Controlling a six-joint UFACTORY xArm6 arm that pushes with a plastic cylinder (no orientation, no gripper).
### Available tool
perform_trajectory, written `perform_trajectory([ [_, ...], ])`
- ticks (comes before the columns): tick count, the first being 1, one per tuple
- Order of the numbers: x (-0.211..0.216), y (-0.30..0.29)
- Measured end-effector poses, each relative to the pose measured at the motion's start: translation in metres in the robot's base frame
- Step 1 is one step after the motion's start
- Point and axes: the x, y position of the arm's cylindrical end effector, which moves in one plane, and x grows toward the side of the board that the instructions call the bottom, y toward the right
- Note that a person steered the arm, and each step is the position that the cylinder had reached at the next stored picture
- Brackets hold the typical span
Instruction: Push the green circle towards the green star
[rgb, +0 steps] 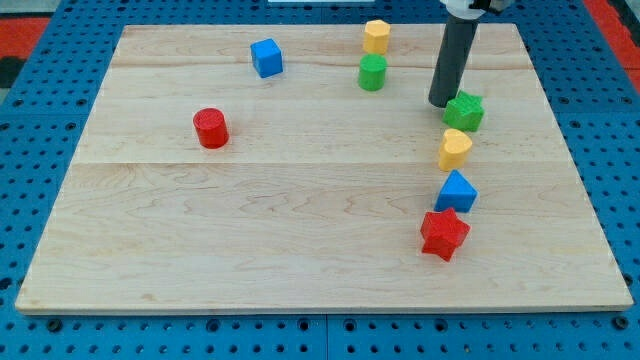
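**Green circle not yet at the star; my tip sits on the wrong side**

The small green plastic circle (372, 72) stands near the bench's top edge, well apart from the green plastic star (464, 110), which lies to its right and a little lower. So the push is mostly left to do, as I judge it.

My tip (441, 104) rests just left of the star, nearly touching it, between circle and star. There is no hand on this rig, only the dark rod, so nothing opens or holds.

Just above the circle sits a yellow block (376, 36). Below the star run a yellow heart (454, 149), a blue triangle (456, 191) and a red star (444, 234). Left of the circle are a blue cube (266, 57) and a red cylinder (211, 128).

No containers show on the pale wooden bench (300, 250).

I would need to bring my tip round to the circle's left.
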Motion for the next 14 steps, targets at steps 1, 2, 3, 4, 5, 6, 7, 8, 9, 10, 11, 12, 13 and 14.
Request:
perform_trajectory([
  [1, -0.003, -0.050],
  [2, -0.012, -0.082],
  [3, -0.039, -0.087],
  [4, -0.059, -0.098],
  [5, -0.070, -0.128],
  [6, -0.079, -0.133],
  [7, -0.080, -0.133],
  [8, -0.082, -0.133],
  [9, -0.096, -0.114],
  [10, -0.095, -0.093],
  [11, -0.090, -0.079],
  [12, -0.084, -0.059],
  [13, -0.078, -0.033],
  [14, -0.075, -0.006],
])
